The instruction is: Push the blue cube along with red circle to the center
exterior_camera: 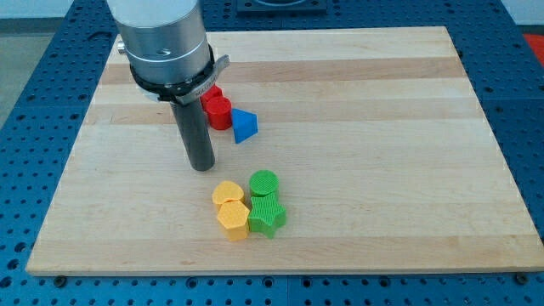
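The blue triangle lies on the wooden board, left of the board's middle, seen corner-on. The red circle touches its left side. A second red block sits just behind the circle, partly hidden by the arm. My tip rests on the board below and to the left of the red circle and blue triangle, apart from both.
A cluster lies toward the view's bottom centre: a yellow heart-like block, a yellow hexagon-like block, a green circle and a green star-like block. The arm's grey body hides the board's upper left.
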Controlling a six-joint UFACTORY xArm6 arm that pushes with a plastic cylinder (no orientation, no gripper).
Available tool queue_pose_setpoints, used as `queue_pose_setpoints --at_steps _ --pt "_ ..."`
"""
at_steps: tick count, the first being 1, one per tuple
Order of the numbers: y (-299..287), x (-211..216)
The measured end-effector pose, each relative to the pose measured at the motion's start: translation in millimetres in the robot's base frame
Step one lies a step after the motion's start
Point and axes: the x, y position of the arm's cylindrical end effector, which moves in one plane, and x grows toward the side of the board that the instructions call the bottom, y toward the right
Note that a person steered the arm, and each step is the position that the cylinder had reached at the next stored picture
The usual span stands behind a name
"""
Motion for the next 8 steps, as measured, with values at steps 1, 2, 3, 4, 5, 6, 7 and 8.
queue_pose_setpoints --at_steps 1,2,3,4,5,6,7,8 --pt "-3 1" --pt "-4 1" --pt "-4 3" --pt "-12 15" --pt "-31 21" --pt "-65 3" --pt "-86 -15" --pt "-86 -35"
